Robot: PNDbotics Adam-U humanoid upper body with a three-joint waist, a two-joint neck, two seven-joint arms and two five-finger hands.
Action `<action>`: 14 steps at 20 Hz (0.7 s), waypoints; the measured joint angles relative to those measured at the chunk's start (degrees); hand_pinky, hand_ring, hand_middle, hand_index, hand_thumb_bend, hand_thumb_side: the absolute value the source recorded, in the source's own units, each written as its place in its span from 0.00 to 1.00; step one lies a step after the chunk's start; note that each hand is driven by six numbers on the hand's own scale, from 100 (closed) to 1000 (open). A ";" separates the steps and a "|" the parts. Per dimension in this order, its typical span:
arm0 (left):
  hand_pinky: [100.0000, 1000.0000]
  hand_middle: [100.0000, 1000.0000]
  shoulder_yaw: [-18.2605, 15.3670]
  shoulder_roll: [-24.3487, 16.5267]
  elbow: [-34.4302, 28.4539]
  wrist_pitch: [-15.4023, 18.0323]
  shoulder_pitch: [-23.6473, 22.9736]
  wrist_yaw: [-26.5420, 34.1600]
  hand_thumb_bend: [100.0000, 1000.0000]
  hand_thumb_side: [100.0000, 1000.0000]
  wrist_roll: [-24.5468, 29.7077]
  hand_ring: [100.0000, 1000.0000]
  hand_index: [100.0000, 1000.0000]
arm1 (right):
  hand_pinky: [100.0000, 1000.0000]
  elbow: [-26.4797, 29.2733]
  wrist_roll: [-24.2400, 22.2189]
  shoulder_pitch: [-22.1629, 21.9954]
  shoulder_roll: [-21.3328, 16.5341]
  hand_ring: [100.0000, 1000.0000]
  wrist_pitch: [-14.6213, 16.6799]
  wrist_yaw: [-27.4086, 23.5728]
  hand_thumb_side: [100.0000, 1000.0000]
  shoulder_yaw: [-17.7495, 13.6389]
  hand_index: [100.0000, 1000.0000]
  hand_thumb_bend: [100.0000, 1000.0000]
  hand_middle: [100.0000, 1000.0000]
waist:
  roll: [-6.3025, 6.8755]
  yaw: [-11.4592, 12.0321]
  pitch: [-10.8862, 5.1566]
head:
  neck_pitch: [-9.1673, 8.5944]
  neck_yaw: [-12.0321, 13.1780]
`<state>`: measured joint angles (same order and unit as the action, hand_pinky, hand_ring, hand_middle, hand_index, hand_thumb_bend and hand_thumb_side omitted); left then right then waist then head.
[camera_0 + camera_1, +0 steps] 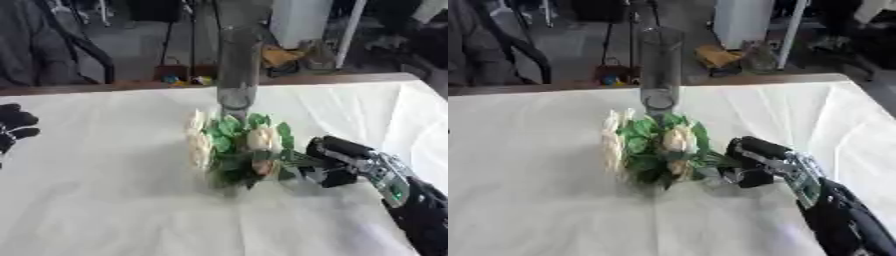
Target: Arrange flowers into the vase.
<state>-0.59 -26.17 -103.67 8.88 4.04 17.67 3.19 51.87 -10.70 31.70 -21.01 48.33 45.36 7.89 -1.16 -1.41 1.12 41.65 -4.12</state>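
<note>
A tall clear glass vase [238, 70] stands upright near the far middle of the white table [105, 200]. In front of it lies a bunch of cream flowers with green leaves [234, 148], heads pointing left and toward the vase. My right hand [337, 160] comes in from the lower right, its fingers curled round the stems at the bunch's right end. My left hand [12, 128] shows at the left edge of the left eye view, away from the flowers, with its dark fingers relaxed.
The white cloth is creased toward the right, and the table's far edge [350, 79] runs behind the vase. Beyond it are a dark chair [61, 45], cables and clutter on the floor.
</note>
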 measured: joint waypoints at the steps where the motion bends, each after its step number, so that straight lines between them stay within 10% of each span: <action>1: 0.73 0.60 0.00 0.00 0.00 0.00 0.00 0.01 0.57 0.93 0.00 0.71 0.74 | 0.00 0.00 1.54 0.00 0.00 0.00 0.00 0.68 0.60 0.00 0.27 0.00 0.00 | 0.00 0.00 0.00 | 0.00 -0.02; 14: 0.73 0.60 -0.01 0.00 0.00 0.04 0.00 0.19 0.56 0.93 -0.06 0.71 0.74 | 0.00 0.14 14.17 1.81 0.00 0.00 -1.13 6.46 0.70 -0.50 0.15 0.00 0.00 | 0.00 -0.02 -0.07 | -0.46 -0.09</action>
<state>-0.60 -26.17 -103.67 8.92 4.04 17.86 3.13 52.01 3.47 33.51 -21.01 47.21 51.83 7.39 -1.16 -1.43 1.04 41.19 -4.21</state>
